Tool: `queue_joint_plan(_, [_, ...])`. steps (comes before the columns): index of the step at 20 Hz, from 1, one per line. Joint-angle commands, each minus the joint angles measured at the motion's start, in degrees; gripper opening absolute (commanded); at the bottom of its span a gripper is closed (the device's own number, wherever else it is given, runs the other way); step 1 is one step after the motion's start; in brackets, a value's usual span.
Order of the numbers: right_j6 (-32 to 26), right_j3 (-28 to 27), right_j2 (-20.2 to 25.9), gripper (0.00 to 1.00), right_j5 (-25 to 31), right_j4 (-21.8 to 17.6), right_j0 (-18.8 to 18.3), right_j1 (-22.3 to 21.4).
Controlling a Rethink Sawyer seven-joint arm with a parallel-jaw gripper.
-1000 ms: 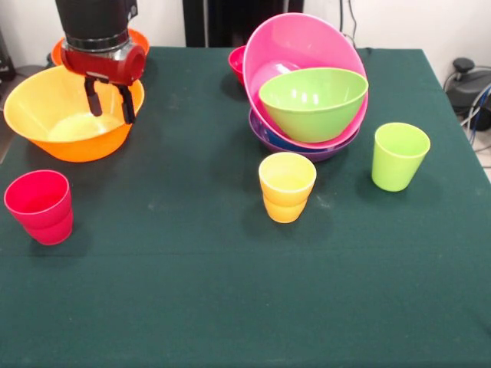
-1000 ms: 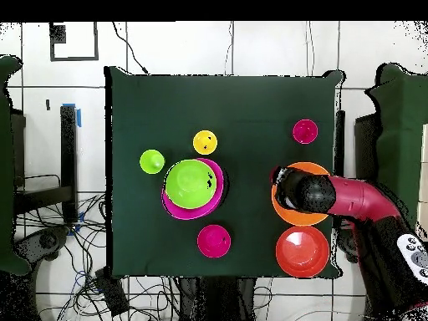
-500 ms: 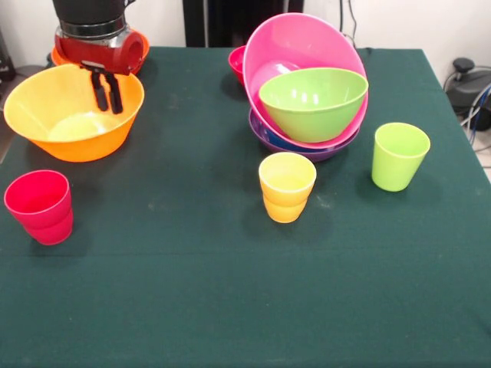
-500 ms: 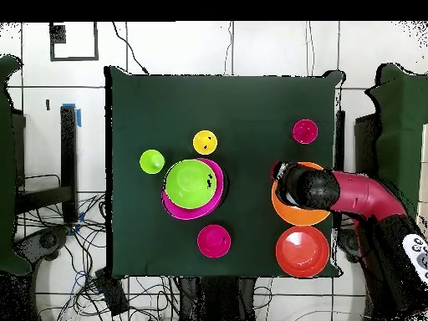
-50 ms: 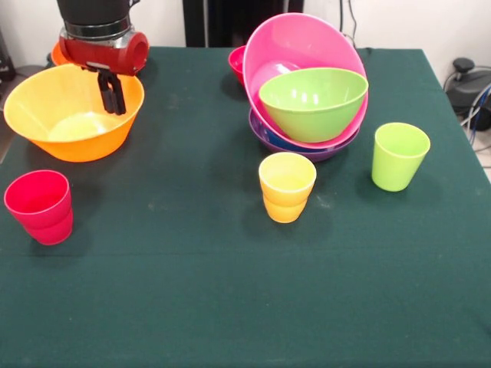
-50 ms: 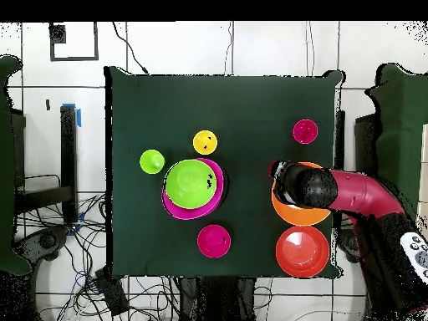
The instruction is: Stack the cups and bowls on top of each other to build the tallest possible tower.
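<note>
My gripper [image 5: 112,110] [image 6: 280,173] hangs over the right rim of the light orange bowl [image 5: 69,126] [image 6: 308,215], its fingers drawn close together. The bowl rests on the table. Behind it a red-orange bowl [image 5: 55,52] [image 6: 302,251] is mostly hidden. The tower has a purple bowl [image 5: 337,149] lowest, a blue sliver [image 5: 281,142], then a tilted pink bowl [image 5: 299,38] [image 6: 219,191] holding a lime green bowl [image 5: 313,100] [image 6: 191,184]. Red cup [image 5: 40,207] [image 6: 305,130], yellow cup [image 5: 286,188] [image 6: 206,142] and green cup [image 5: 399,157] [image 6: 152,161] stand apart.
A small red bowl [image 5: 236,61] [image 6: 213,241] sits just behind the tower. The dark green cloth [image 5: 230,291] covers the table. Cables and equipment [image 5: 468,84] lie off its right edge.
The gripper's fingers went from spread to close together and the wrist rose slightly, then shifted a little right. The bowls and cups have not moved.
</note>
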Motion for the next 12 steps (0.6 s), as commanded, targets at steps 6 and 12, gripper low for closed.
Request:
queue_joint_plan(6, [-4.86,2.36,2.69,1.00,2.21,0.01,0.93,0.77])
queue_joint_plan(12, [-5.30,2.82,3.56,1.00,2.05,0.32,0.74,-0.33])
